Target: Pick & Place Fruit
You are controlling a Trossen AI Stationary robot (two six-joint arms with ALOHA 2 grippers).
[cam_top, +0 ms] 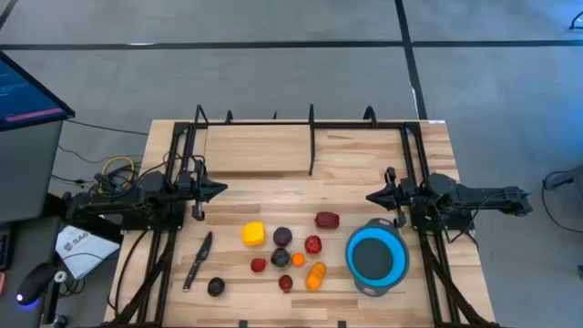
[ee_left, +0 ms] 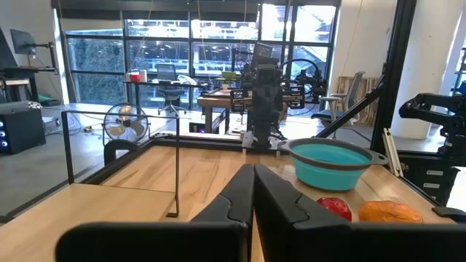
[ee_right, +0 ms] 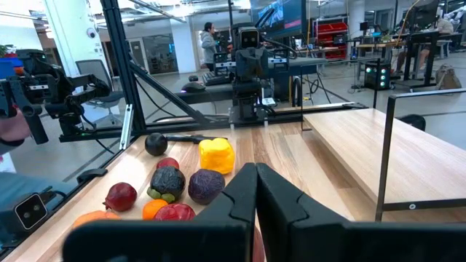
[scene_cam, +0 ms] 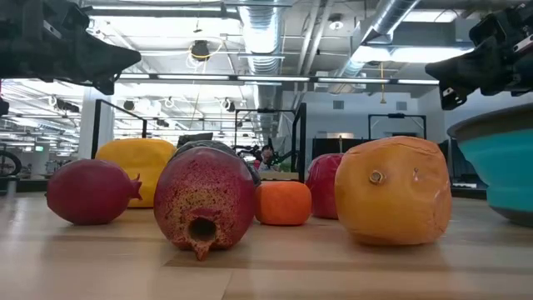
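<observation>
Ten or so toy fruits [cam_top: 287,251] are lying crowded together at the table's [cam_top: 364,159] near edge, beside the blue bowl [cam_top: 376,256], so a descending finger is risking to knock a neighbour and make it roll. Farther back, the left gripper [cam_top: 219,189] and right gripper [cam_top: 372,196] are hovering with fingers pressed together, holding nothing.

Fruit [cam_top: 283,251] between knife [cam_top: 198,261] and bowl [cam_top: 376,257]
</observation>
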